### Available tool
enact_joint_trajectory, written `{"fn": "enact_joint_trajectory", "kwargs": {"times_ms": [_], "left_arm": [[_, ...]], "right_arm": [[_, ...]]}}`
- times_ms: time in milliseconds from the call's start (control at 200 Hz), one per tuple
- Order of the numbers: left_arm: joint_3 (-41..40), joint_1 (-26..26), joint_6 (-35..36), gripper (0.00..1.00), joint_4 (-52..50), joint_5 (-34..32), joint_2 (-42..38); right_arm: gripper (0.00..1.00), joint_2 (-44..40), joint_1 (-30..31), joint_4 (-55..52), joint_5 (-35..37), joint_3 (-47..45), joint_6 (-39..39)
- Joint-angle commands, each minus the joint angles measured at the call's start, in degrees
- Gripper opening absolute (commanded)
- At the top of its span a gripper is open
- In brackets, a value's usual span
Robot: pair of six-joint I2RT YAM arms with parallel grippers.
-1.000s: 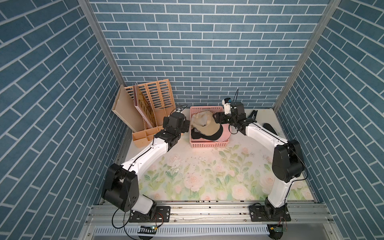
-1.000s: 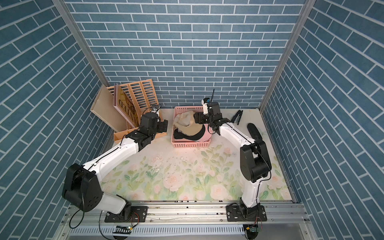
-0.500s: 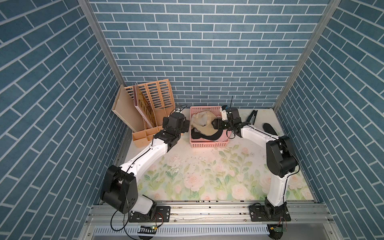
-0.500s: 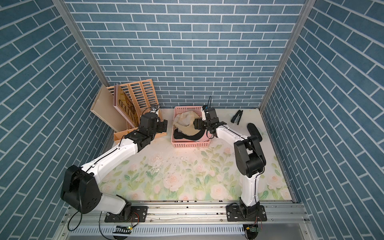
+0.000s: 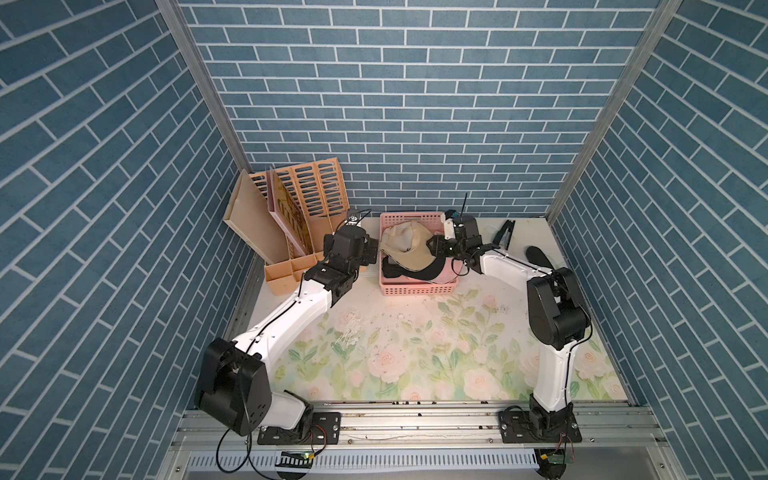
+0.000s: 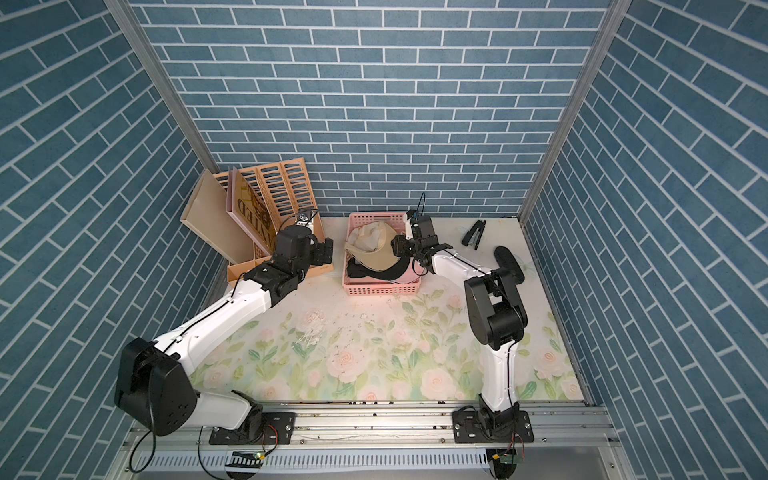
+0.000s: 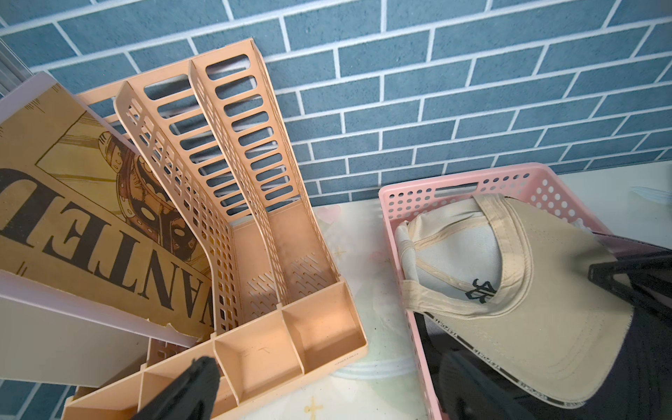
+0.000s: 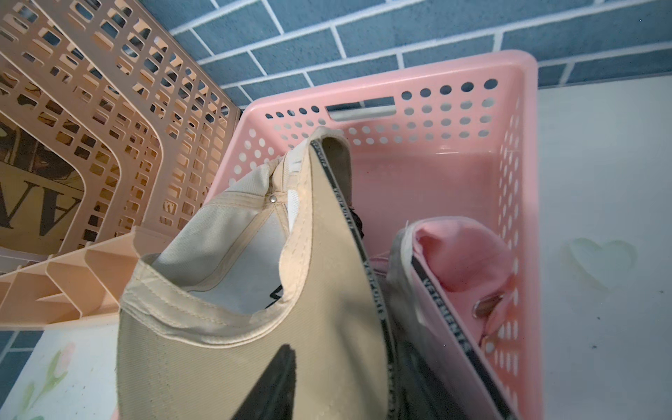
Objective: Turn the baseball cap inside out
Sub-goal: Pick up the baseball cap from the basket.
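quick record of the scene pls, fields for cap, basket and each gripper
cap: beige cap, opening facing up, lying on top in the basket
basket: pink basket, at the back wall
also in basket: black cap, pink cap
right gripper: at the beige cap's brim, one finger over it, grip unclear
left gripper: open, empty, beside the basket

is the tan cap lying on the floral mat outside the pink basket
No, the tan cap lies inside the walls of the pink basket.

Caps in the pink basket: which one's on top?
The beige cap, pale lining facing up. Its brim overlies the black cap; the pink cap sits lower, against the basket wall.
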Motion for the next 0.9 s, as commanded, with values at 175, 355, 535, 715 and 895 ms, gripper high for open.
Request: {"fn": "enact_joint_trajectory", "kwargs": {"times_ms": [175,355,535,715,895], "left_arm": [[-0.51,-0.87,-0.69,1.0,-0.03,0.37,0.94],[1.25,-0.94,-0.15,1.0,-0.52,0.68,0.53],[1.03,-1.0,0.04,1.0,-0.83,0.33,-0.96],[0.8,-0.96,-0.2,1.0,-0.58,0.61,-1.35],[1.51,-2.05,0.44,1.0,-0.22,0.9,0.75]], "right_arm": [[0.32,-0.85,0.1,6.91,-5.99,-1.44,0.81],[0.36,0.93,-0.11,9.74,-8.91,-1.93,0.62],[0.34,3.48,-0.57,12.84,-10.87,-3.22,0.88],[0.12,4.57,-1.01,15.25,-11.43,-4.3,1.25],[0.0,1.33,-1.14,18.53,-11.23,-7.14,1.74]]}}
